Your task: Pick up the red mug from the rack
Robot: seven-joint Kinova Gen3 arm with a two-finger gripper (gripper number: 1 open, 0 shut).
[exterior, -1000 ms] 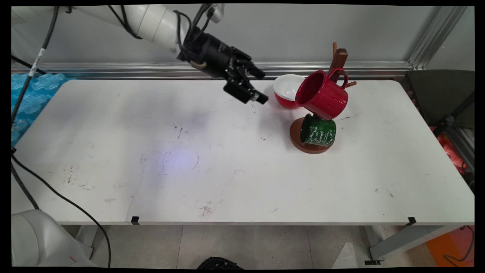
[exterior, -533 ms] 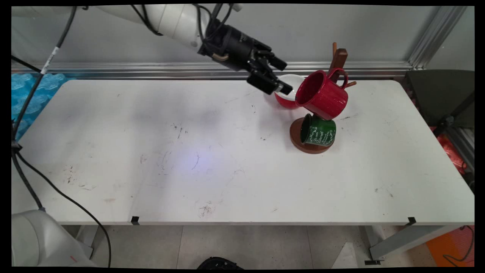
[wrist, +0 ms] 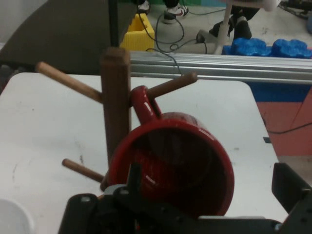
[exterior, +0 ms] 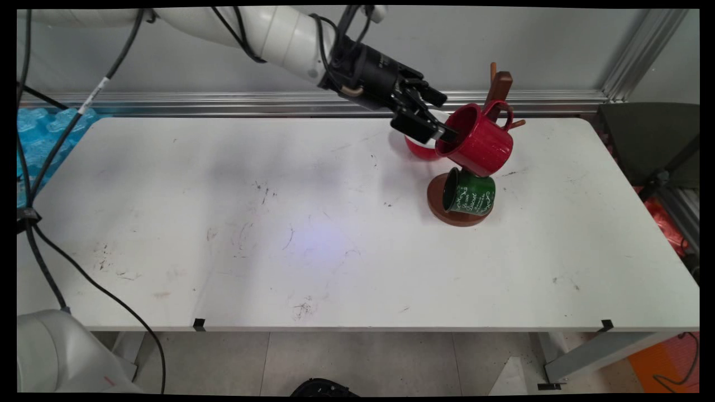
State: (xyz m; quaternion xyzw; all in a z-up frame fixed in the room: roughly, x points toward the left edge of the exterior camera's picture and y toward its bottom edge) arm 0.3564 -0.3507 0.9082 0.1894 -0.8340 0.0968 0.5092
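end effector (exterior: pixel 444 120) open, empty, at red mug's (exterior: pixel 476 138) rim | mug hangs by handle on wooden rack (exterior: pixel 499 86), mouth facing end effector | green mug (exterior: pixel 468 192) below

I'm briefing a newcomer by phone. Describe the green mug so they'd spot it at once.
Find the wooden mug tree right of centre on the white table. The green mug hangs low over its round base, under the red mug. It alone has white lettering.
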